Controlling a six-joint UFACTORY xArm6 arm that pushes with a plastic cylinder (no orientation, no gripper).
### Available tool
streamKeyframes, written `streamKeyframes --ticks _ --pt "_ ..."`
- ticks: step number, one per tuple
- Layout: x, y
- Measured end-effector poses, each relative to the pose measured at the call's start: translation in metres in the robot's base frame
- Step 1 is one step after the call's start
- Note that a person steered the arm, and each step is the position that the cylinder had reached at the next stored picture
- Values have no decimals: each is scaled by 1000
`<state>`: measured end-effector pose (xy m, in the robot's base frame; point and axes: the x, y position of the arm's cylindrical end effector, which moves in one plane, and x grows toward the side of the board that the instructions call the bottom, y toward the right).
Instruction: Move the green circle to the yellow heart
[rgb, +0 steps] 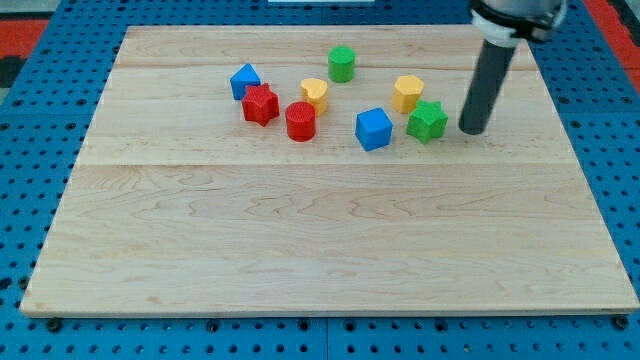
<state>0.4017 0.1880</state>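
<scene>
Our end effector is a bare rod with nothing to spread or pinch, and my tip (473, 131) rests on the desk (300, 260) just right of the green star (427, 121), well apart from the green circle (342, 63). Nearest us sit the green star and yellow hexagon; behind them, the yellow heart (315, 94). We judge that sweeping left from here could shove the star and the yellow hexagon (408, 93) into the cluster, scattering the heart.

lab bench | wooden board (330, 250) on blue pegboard (40, 120) (perforated) | robot rod (485, 85)
</scene>
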Motion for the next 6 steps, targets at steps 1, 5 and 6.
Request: streamKeyframes --ticks 1,5,6 --pt "-28 0" --pt "-176 -80" --pt "-181 -134"
